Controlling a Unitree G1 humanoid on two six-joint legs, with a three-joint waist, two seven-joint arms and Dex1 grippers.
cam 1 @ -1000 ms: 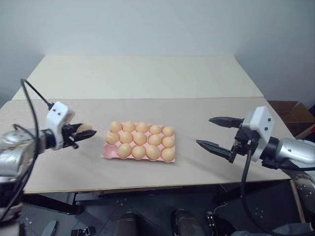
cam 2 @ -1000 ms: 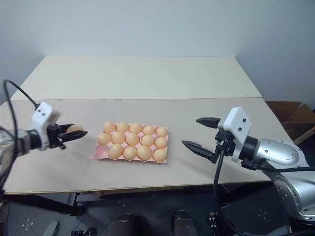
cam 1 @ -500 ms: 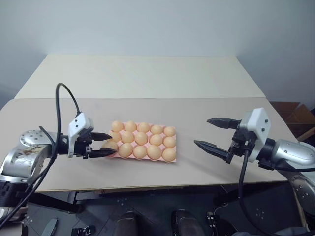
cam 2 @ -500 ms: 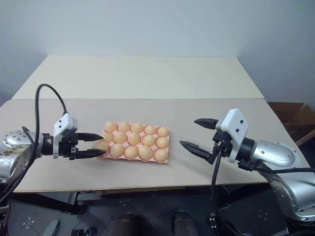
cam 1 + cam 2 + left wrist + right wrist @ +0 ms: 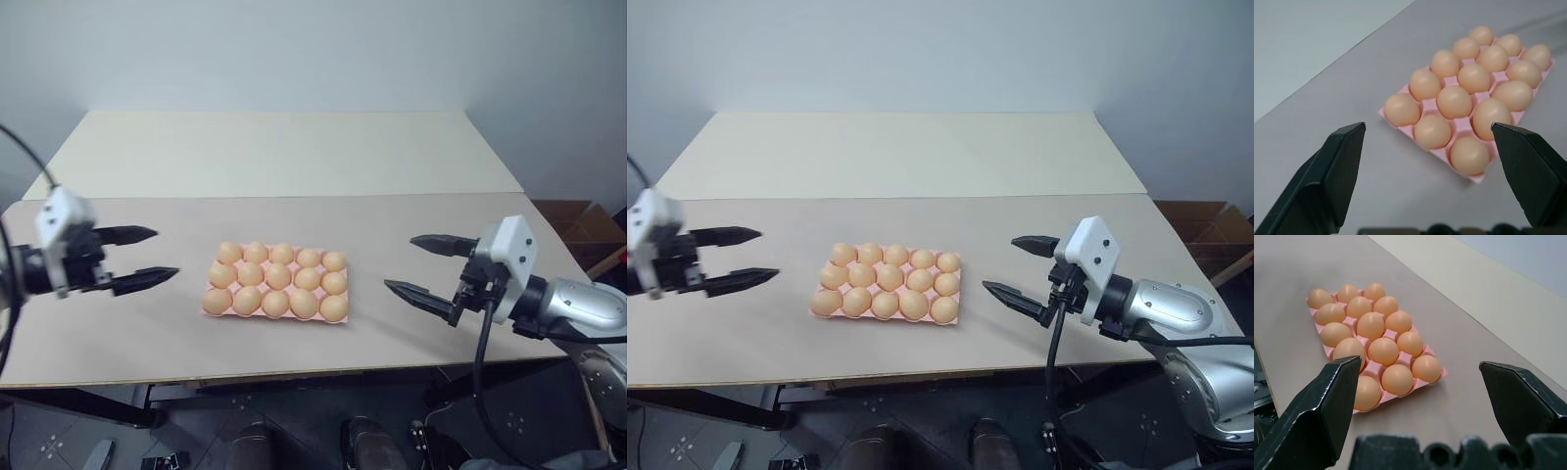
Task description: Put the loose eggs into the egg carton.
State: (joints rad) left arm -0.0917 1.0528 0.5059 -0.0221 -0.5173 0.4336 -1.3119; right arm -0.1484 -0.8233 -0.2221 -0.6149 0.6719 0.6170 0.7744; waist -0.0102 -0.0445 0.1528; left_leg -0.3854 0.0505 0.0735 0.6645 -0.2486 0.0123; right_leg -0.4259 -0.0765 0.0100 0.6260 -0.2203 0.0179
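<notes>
Egg carton [image 5: 209, 309] filled with eggs [image 5: 277, 278] near tabletop's [image 5: 294, 157] front edge, left claw [image 5: 144, 257] and right claw [image 5: 419, 264] spread wide, nothing held

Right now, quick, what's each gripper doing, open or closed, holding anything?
Left gripper: open, holding nothing.
Right gripper: open, holding nothing.
</notes>
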